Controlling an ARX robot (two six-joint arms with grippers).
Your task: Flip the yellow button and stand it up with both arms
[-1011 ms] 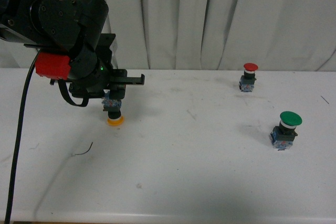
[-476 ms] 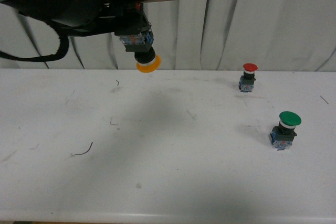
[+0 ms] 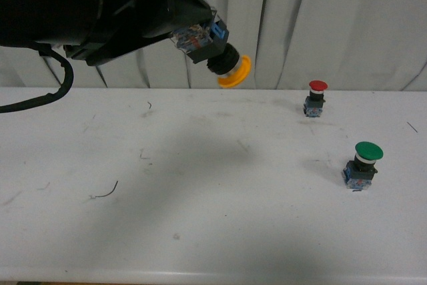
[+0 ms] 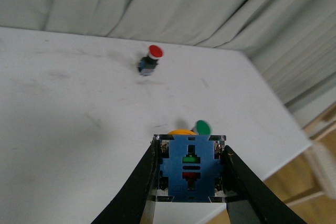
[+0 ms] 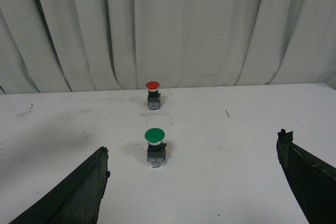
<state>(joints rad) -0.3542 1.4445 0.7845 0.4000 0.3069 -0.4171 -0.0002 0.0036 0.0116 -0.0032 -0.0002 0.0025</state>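
Note:
My left gripper [image 3: 197, 35] is shut on the yellow button [image 3: 222, 57] and holds it high above the white table [image 3: 200, 225], left of centre. The button is tilted, with its yellow cap [image 3: 236, 72] pointing down and to the right. In the left wrist view the gripper [image 4: 190, 150] clamps the blue block base [image 4: 190, 170] from both sides, and a sliver of the cap [image 4: 180, 131] shows beyond it. My right gripper [image 5: 191, 148] is open and empty, high over the table. It does not show in the front view.
A red-capped button [image 3: 317, 98] stands upright at the back right, and a larger green-capped button [image 3: 363, 163] stands nearer on the right. Both show in the right wrist view, red [image 5: 153, 94] and green [image 5: 155, 146]. A thin wire scrap [image 3: 105, 193] lies at the left. A white curtain hangs behind.
My left arm has lifted the yellow button from just above the table at the left, up and to the right. The cap has turned from straight down to slanting right.

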